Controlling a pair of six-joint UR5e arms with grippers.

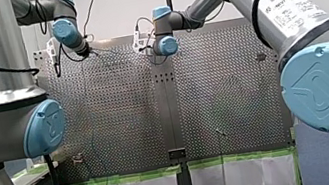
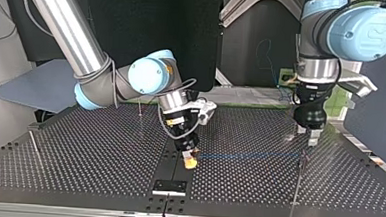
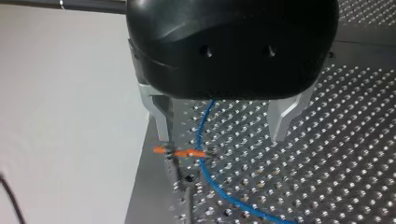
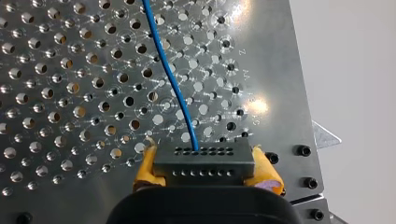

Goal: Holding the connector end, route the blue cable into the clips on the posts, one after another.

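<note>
Between the yellow pads point(image 4: 145, 168) of my right claw point(image 2: 191, 158) sits the grey connector point(image 4: 204, 156), clamped from both sides, with its rows of small holes facing the wrist camera. The blue cable point(image 4: 170, 77) leaves the middle of the connector and runs ahead of the claw, just over the perforated counter point(image 2: 78, 152). Seen from the top view, the cable stretches nearly level from the connector, close to the counter's middle seam, across to the view's right, where my left claw point(image 3: 219, 135) hangs over a thin post point(image 3: 176, 179). That post carries an orange clip point(image 3: 182, 152), and the cable crosses one end of the clip before curving away over the holes; whether it is seated in the clip cannot be told. The left claw stands wide, its metal fingers point(image 3: 161, 114) well apart on either side of the cable and holding nothing, with one fingertip just above the clip. Further off at the top view's left, another thin post point(image 2: 140, 117) rises from the counter behind my right arm.
</note>
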